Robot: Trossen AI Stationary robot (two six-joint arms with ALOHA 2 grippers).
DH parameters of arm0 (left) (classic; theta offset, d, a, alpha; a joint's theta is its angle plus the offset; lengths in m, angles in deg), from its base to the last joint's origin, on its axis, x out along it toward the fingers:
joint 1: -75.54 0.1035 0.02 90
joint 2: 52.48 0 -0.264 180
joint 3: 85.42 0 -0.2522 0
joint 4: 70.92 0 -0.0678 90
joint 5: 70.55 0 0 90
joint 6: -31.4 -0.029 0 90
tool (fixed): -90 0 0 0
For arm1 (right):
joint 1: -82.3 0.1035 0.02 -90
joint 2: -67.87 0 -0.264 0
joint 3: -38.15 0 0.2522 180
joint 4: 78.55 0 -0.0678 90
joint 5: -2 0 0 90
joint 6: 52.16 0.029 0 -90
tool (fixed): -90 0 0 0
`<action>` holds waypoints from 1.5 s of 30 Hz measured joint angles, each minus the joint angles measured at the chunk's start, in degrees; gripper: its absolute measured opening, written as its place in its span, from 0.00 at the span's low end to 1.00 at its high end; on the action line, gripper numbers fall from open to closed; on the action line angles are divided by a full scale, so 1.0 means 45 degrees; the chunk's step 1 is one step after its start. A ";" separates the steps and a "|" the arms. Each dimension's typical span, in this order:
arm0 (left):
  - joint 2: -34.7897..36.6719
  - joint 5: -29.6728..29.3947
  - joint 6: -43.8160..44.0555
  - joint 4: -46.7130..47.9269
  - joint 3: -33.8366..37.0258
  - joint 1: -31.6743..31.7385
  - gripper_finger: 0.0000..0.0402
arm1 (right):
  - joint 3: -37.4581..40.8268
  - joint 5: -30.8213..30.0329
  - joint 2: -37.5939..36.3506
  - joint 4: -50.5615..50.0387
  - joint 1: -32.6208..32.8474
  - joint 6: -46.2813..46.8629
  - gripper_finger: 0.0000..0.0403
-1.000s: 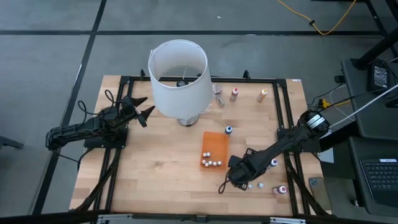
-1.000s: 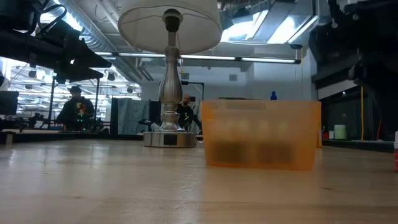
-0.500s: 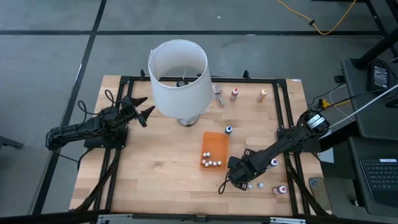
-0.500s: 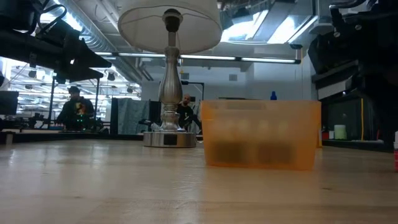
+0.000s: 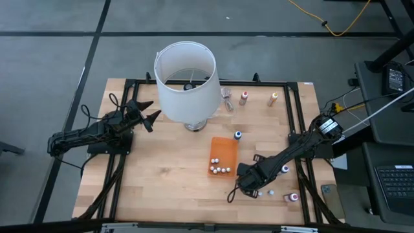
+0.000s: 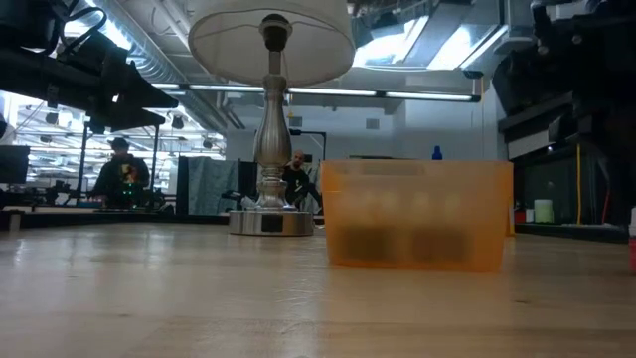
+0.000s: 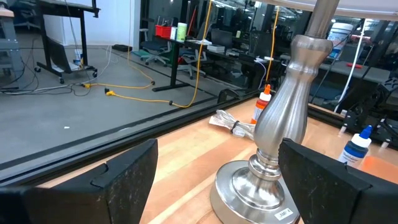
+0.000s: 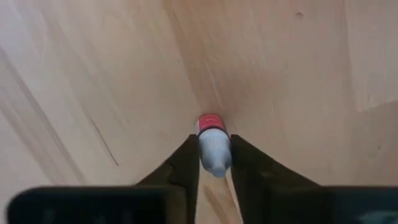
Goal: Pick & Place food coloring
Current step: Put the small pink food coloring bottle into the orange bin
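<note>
My right gripper [image 5: 243, 188] stands low over the near right part of the table, just right of the orange tray [image 5: 220, 156]. It is shut on a tiny food coloring bottle [image 8: 210, 121] with a red body and a pale cap. Several white-capped bottles lie in the tray. Other bottles stand loose on the wood: a blue one [image 5: 237, 135], one beside the right arm [image 5: 285, 169], two near the front edge [image 5: 270, 192] [image 5: 293, 197]. My left gripper [image 5: 150, 111] waits open at the far left, facing the lamp's foot [image 7: 267, 180]. My right gripper pinches the small bottle by its pale cap end [image 8: 215, 155] between its two fingers, one on each side. The fingers come from above, pointing down at the wood. The red end [image 8: 210, 119] points away from the fingers toward the table; whether it touches the wood I cannot tell.
A lamp with a big white shade [image 5: 186, 77] stands at the far middle on a metal foot [image 6: 270, 219]. Two more bottles [image 5: 244, 98] [image 5: 273, 98] and a clear cord [image 5: 228, 98] lie along the far edge. Black rails [image 5: 297, 116] frame the tabletop.
My right arm has shifted slightly over the near right part of the table; which way is not plain. The left arm has kept still.
</note>
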 joint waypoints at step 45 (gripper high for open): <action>-0.0002 0.0000 0.0002 0.0002 -0.0003 0.0000 0.80 | -0.8933 0.0092 0.4767 -0.4792 -0.4298 -0.4926 0.19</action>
